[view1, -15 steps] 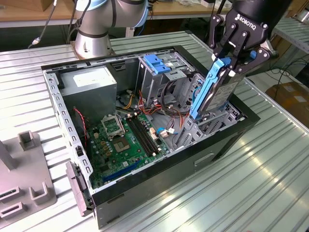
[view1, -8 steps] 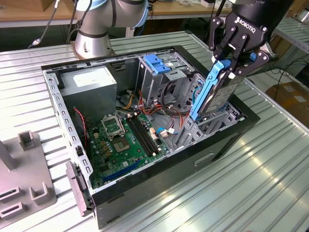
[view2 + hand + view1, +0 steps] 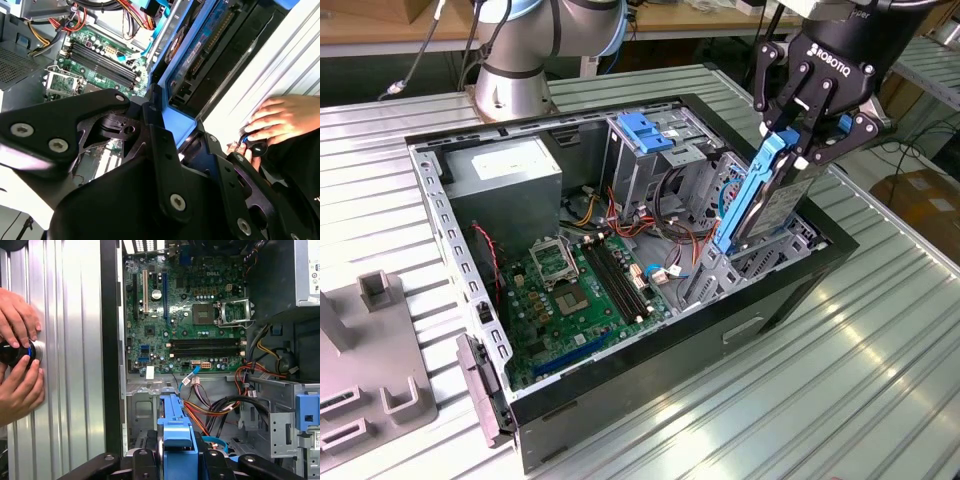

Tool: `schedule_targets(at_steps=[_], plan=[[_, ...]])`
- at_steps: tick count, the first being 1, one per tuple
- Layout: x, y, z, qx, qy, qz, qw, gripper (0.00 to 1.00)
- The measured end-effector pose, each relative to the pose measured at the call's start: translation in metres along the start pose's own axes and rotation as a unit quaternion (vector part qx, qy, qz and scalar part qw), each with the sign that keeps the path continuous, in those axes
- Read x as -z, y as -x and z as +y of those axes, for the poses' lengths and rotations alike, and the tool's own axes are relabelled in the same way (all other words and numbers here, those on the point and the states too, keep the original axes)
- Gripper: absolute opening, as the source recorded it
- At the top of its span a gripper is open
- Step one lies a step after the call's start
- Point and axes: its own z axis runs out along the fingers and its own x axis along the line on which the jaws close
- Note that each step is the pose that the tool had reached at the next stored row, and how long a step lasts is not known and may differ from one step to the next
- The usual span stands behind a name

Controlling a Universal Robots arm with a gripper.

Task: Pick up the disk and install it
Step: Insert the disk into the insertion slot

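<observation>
Exterior view: gripper [image 3: 800, 150] clamps tilted disk [image 3: 778, 208]; grey, blue-railed.

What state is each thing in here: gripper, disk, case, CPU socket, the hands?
gripper: shut on the disk.
disk: held steeply tilted, lower end down inside the case.
computer case: lying on its side, open, side panel off.
CPU socket: bare, no cooler on it.
person's hands: on the table, around a small black object.

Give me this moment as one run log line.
end effector: shut on the disk | disk: tilted, lower end inside the computer case | hands: on a black knob outside the case
</observation>
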Motion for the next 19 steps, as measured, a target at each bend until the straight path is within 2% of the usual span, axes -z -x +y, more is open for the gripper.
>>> schedule_targets(at_steps=[8,19], plan=[[0.0000,-0.0010,-0.0007,0.000,0.0000,-0.0012,1.00000,0.37],[-0.0012,-0.0013,-0.0012,0.001,0.0000,-0.0012,1.00000,0.37]])
